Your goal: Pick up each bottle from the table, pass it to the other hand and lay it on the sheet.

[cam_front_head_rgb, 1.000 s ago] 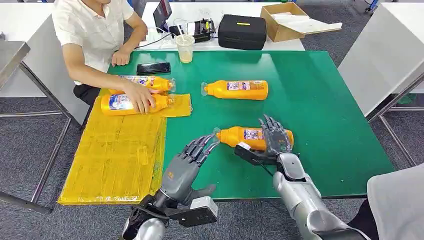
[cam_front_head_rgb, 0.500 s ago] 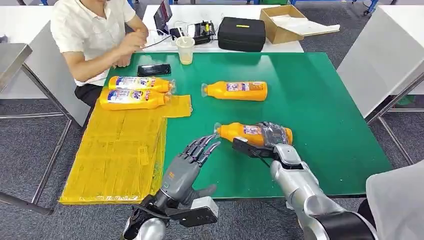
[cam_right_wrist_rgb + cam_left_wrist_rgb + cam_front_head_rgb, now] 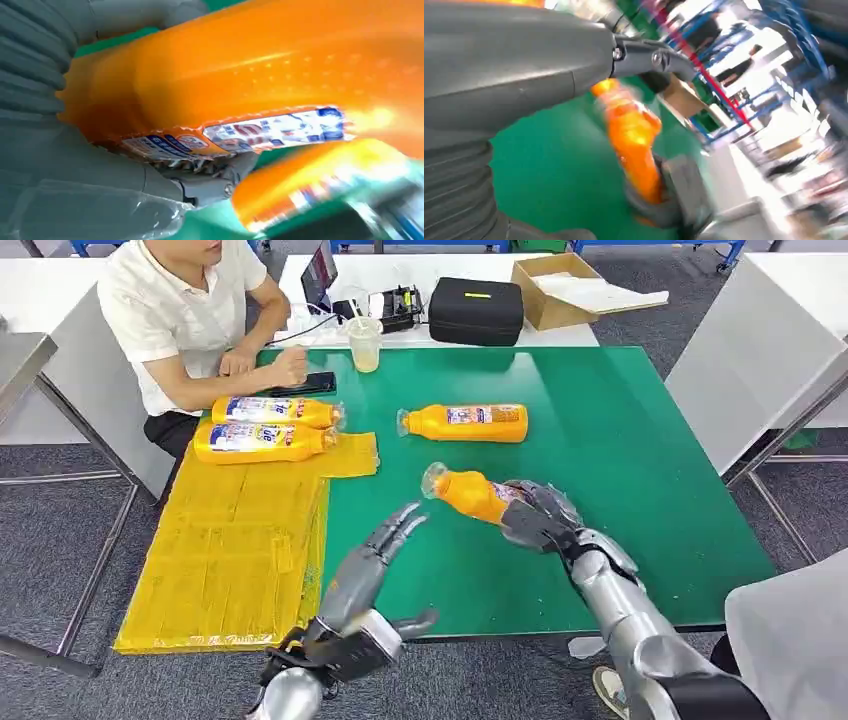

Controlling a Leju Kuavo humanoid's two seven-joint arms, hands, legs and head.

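Orange bottle point(image 3: 470, 494) was held tight in the right hand point(image 3: 538, 516), cap end up; left hand point(image 3: 378, 555) was loose w/ nothing & should grab near the cap.

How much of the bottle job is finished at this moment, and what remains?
Done: two bottles lie at the yellow sheet's far end. In hand: the right hand holds a third bottle above the green table; the open left hand waits nearby. Left: the handover, then the fourth bottle.
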